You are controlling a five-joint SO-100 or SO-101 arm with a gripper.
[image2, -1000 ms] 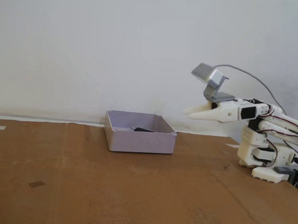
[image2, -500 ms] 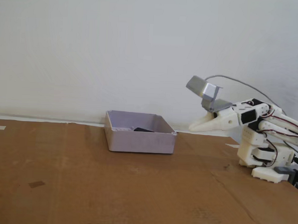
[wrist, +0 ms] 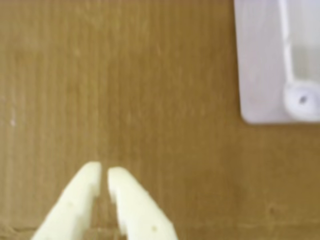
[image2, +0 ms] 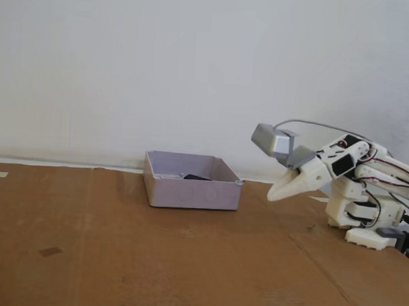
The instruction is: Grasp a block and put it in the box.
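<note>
A pale lilac open box (image2: 192, 191) stands on the brown cardboard, near the back wall. A dark thing (image2: 198, 177) lies inside it, mostly hidden by the box wall; it may be a block. No other block shows on the cardboard. My white gripper (image2: 275, 194) hangs just above the cardboard to the right of the box, apart from it. In the wrist view the gripper (wrist: 104, 172) has its two fingers nearly touching with nothing between them, and a corner of the box (wrist: 260, 75) shows at the upper right.
The arm's white base (image2: 366, 216) stands at the right edge of the cardboard sheet (image2: 151, 260). A small dark mark (image2: 50, 252) lies on the cardboard at the left. A white wall runs behind.
</note>
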